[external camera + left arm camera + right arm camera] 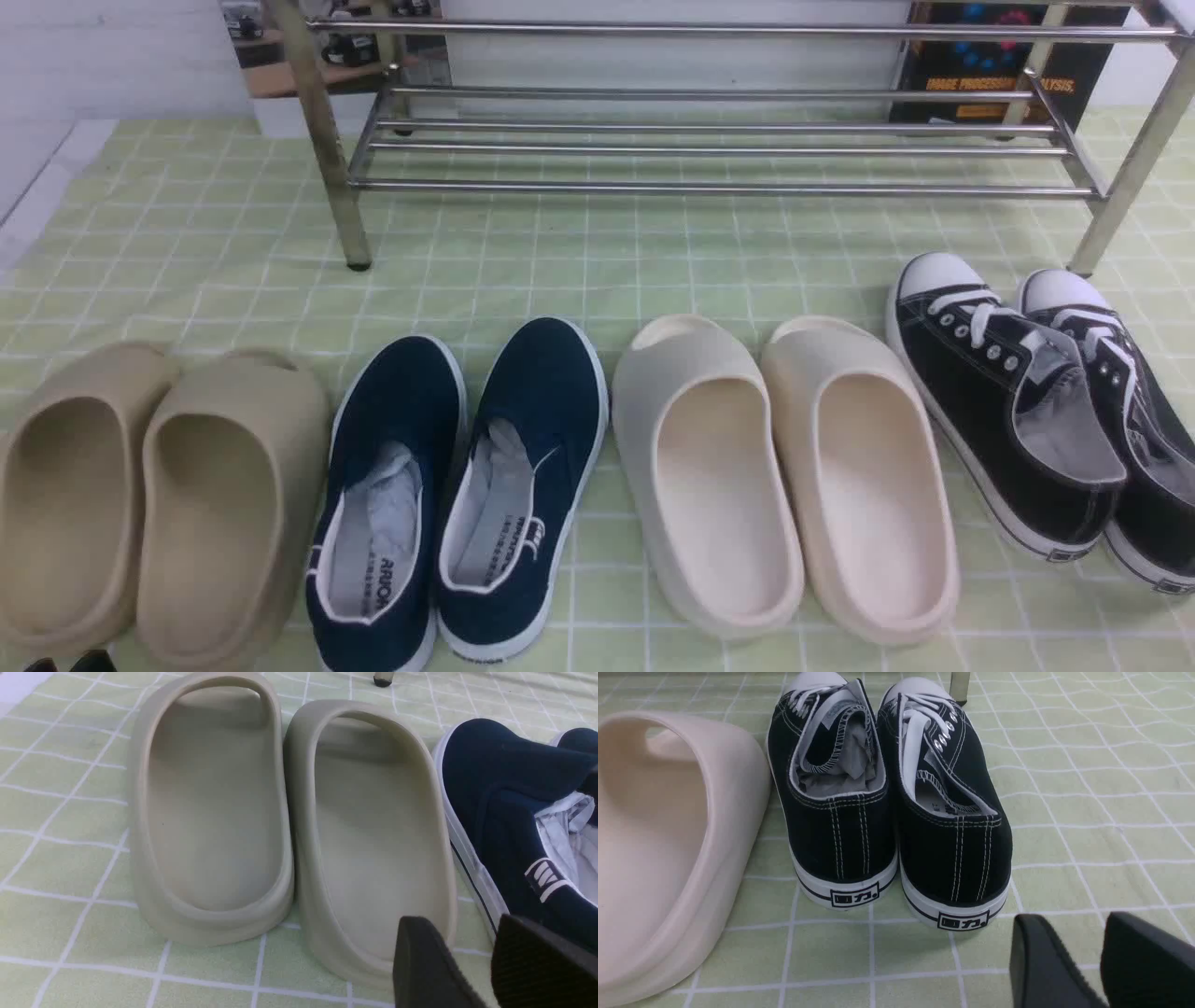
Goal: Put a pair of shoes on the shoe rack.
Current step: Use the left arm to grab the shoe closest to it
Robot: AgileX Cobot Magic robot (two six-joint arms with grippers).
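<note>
Shoes all lined up on the robot's side of the shoe rack point(709, 149), toes pointing at it, heels away. Rack is a chrome tube thing standing on a green checked cloth point(187, 233).

The navy shoes point(546, 392) are on the cloth in front of the rack, not on it, well short of its lowest bars and just right of the line of its left front leg point(331, 187). They sit side by side, nearly touching, with crumpled paper point(392, 495) stuffed inside. Further left, past that end of the rack, is a pair of tan slides point(233, 420). A pair of cream slides point(700, 373) is in front of the rack's middle. The black sneakers point(980, 373) have their white toe caps close to the rack's right front leg point(1125, 187).

Left gripper point(467, 938) shows in its wrist camera at the heel end of the row, the side away from the rack, low where a tan slide meets a navy shoe. Its two black fingers point(420, 961) stand apart with a middling gap and nothing between them. Can't tell whether one brushes the navy shoe.

Right gripper point(1069, 938) is also on the side away from the rack, behind the heels of the black sneakers and apart from them. Fingers are parted about the same, holding nothing.
</note>
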